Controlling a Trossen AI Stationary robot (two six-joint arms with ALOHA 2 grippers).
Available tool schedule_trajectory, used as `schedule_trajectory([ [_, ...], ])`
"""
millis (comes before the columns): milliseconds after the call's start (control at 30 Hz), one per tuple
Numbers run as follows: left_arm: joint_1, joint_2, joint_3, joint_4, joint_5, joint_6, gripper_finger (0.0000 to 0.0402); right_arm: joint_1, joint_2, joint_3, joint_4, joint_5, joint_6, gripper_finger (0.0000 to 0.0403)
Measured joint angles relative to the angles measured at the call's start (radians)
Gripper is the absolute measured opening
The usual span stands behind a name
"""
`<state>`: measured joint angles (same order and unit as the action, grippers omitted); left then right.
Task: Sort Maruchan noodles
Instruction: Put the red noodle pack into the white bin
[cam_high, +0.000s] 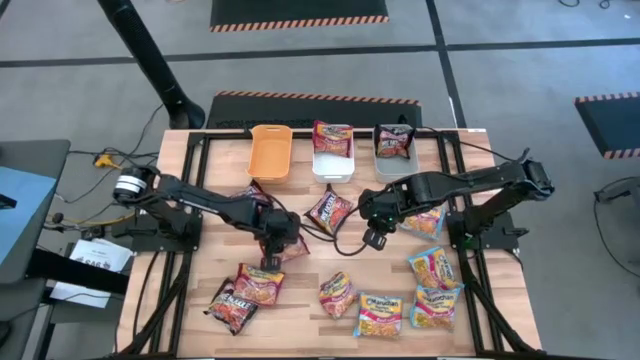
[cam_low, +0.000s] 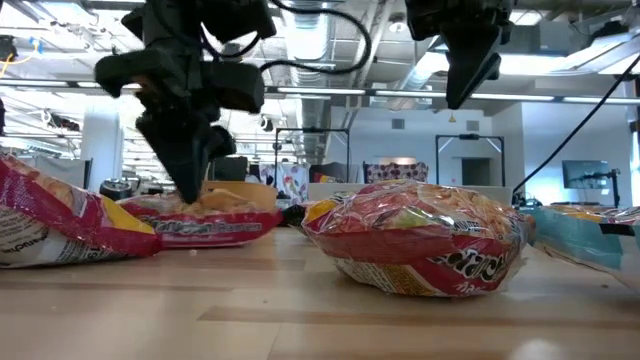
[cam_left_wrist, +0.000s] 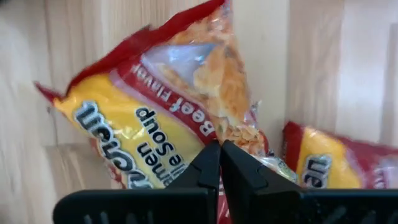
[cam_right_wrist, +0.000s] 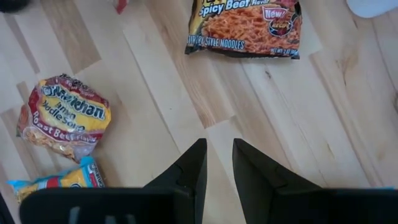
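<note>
The surface carries packets scattered across it. The left end effector, fingers closed, presses down at a beef packet that runs lengthwise away from it. The right end effector hangs empty and part open, a spicy packet just beside it.

Wooden table with scattered noodle packets and three bins
</note>
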<state>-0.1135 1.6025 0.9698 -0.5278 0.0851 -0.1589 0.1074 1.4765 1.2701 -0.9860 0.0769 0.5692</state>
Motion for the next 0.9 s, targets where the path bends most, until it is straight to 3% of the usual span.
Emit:
schedule_trajectory([
  [367,-0.003,-0.015,0.042,-0.112,-0.001,-0.011,0.0,0.0,0.0,0.0,0.003,0.0,-0.006,0.0103],
  [900,-0.001,-0.014,0.042,0.121,0.014,0.068,0.0,-0.026,0.0,0.0,0.006,-0.001,-0.027,0.0103],
])
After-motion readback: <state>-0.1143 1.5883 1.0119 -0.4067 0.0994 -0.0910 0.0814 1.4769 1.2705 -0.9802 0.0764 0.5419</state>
